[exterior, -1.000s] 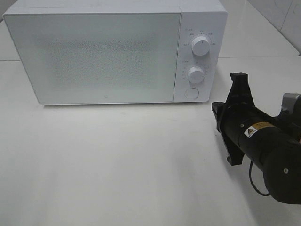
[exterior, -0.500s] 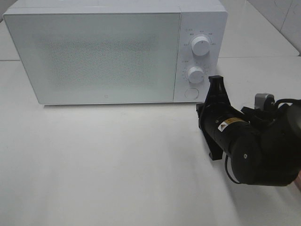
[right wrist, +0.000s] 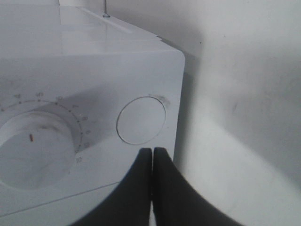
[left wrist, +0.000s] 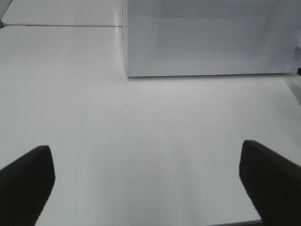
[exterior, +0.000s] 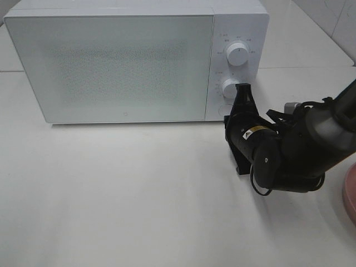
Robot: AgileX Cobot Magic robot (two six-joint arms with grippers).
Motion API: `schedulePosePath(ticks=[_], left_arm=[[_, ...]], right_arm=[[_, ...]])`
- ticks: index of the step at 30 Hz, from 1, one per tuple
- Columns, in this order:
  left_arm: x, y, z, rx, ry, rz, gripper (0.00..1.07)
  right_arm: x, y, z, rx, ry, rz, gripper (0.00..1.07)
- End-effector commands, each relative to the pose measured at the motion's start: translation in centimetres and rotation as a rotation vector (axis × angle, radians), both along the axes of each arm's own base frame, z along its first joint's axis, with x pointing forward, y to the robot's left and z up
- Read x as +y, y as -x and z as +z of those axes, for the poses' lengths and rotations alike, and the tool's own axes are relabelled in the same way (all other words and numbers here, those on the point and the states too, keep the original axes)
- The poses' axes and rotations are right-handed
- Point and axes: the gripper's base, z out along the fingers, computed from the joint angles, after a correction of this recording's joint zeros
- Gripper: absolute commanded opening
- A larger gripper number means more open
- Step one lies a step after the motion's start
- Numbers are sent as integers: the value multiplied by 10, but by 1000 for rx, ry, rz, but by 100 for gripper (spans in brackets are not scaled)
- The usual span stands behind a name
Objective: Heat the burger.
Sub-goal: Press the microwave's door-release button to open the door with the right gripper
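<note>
One microwave (exterior: 111,67), two dials (exterior: 238,54), one round button (right wrist: 141,120). The right gripper (right wrist: 152,150), pinched closed, has swung in beside that button. The left gripper (left wrist: 148,176) is spread wide. Can't tell where the burger is.

In the high view the black right arm (exterior: 295,158) covers most of the round white push button (right wrist: 141,120) at the lower right corner of the white box-shaped microwave (exterior: 122,67). It also hides the tips of the right gripper (right wrist: 152,151). The speckled frosted door (exterior: 117,83) lets nothing inside be made out. Marks around the upper white dial (exterior: 238,54) are too small to read. A flat pinkish-red round plate (exterior: 351,194) is cut by the picture's right edge, leaving a sliver. The left wrist view shows the left gripper (left wrist: 145,147) only as two dark, blurred fingers (left wrist: 26,183), cut by the bottom edge. In the right wrist view the lower dial (right wrist: 35,148) is blurred and cut by the left edge.
</note>
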Motion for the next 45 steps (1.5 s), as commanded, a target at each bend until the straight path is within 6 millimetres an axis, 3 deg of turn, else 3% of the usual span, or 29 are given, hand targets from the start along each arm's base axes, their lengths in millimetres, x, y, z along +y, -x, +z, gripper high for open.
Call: schedulePosePath(ticks=[1, 12, 28, 45], left_arm=[[0, 0, -1, 5, 3, 2, 100], [0, 0, -1, 5, 3, 2, 100], [0, 0, -1, 5, 3, 2, 100], [0, 0, -1, 5, 3, 2, 100]], right_arm=[[1, -14, 0, -9, -4, -4, 0], [3, -29, 3, -17, -4, -16, 0], [8, -42, -7, -32, -3, -50, 0], [8, -69, 19, -223, 24, -144, 0]])
